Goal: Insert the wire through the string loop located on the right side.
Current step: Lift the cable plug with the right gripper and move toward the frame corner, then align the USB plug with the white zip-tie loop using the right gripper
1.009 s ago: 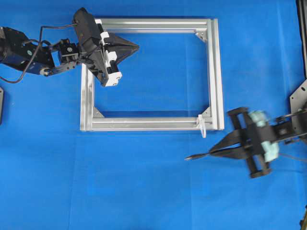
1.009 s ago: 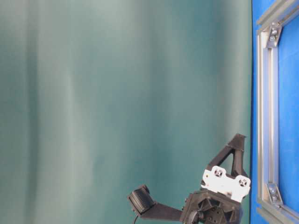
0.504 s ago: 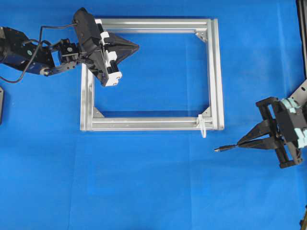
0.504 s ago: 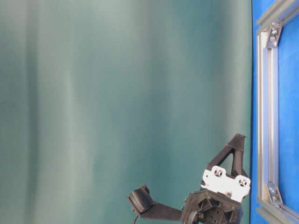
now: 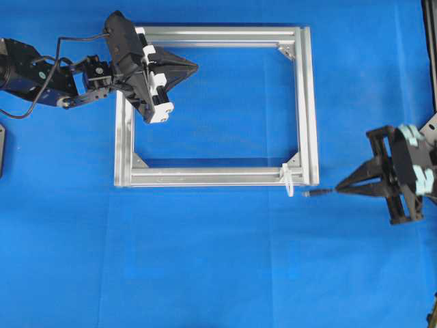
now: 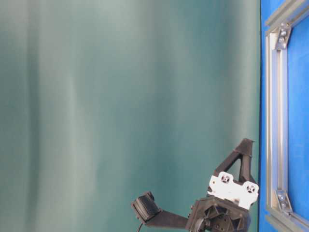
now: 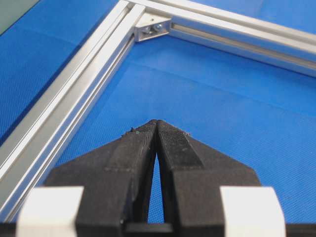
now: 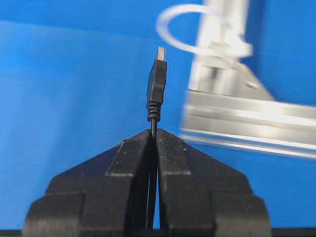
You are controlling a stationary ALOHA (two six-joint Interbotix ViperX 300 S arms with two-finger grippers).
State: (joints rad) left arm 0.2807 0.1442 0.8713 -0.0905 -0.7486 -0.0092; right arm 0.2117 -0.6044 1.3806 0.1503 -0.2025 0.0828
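Note:
My right gripper (image 5: 337, 189) is shut on the wire (image 8: 156, 86), whose black plug with a silver tip sticks out ahead of the jaws. In the overhead view the wire (image 5: 318, 193) points left, its tip a short way right of the string loop (image 5: 289, 183). That small white string loop (image 8: 190, 30) hangs at the frame's lower right corner, just beyond and right of the plug in the right wrist view. My left gripper (image 5: 194, 67) is shut on nothing, hovering inside the upper left of the silver frame (image 5: 311, 102). Its tips (image 7: 156, 123) meet over blue cloth.
The silver aluminium frame (image 7: 74, 94) lies on a blue cloth, with corner brackets (image 7: 152, 28) inside its corners. A dark stand (image 5: 431, 55) runs along the right edge of the overhead view. The table-level view shows mostly a green backdrop and my left gripper (image 6: 245, 143).
My right gripper has carried the wire to the right and then up toward the frame's lower right corner, so the plug now points at the string loop. The left arm has not moved.

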